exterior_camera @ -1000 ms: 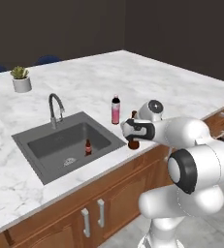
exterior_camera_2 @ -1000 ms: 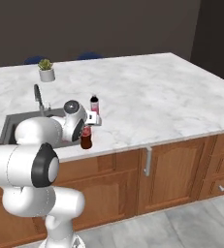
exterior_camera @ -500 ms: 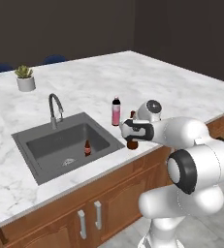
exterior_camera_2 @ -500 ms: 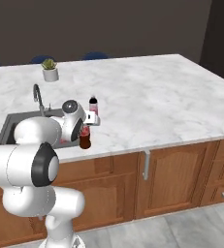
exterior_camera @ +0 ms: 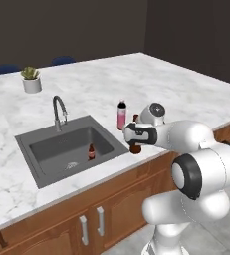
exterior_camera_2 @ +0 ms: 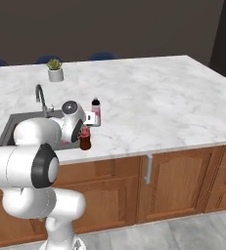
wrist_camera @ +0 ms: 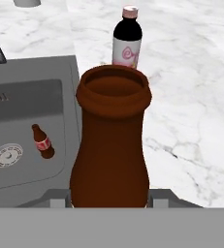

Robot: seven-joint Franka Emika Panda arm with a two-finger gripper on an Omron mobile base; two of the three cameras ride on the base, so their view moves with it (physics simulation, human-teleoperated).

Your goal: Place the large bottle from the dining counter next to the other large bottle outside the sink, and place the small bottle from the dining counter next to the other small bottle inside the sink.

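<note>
Between the gripper's [wrist_camera: 109, 201] two fingers stands the large bottle [wrist_camera: 110, 140], upright, its open brown mouth rising toward the hand camera; the jaws are partly closed, one on each side of the bottle's upper part, and appear to hold it. From the left base view the gripper [exterior_camera: 135, 135] sits at the counter's front edge with the dark-brown bottle [exterior_camera: 135, 147] hanging below it, base near or on the marble; whether it rests there I cannot tell. From the right base view the same bottle [exterior_camera_2: 85, 139] stands just beside the sink's right rim, under the gripper [exterior_camera_2: 86, 126].

Just beyond the hand, on the dining counter [exterior_camera: 181, 89], stands the other large bottle [wrist_camera: 127, 38], pink label, pale top, upright and near the held bottle but apart from it [exterior_camera: 121, 115].

Off to the hand's left lies the sink [wrist_camera: 16, 104], a dark grey basin. Inside it, near the drain, stands a small brown bottle with a red label [wrist_camera: 42, 142], upright [exterior_camera: 91, 152]. Behind the basin rises the curved chrome tap [exterior_camera: 59, 111].

Farthest from the hand, a small potted plant [exterior_camera: 31, 79] sits on the marble.
</note>
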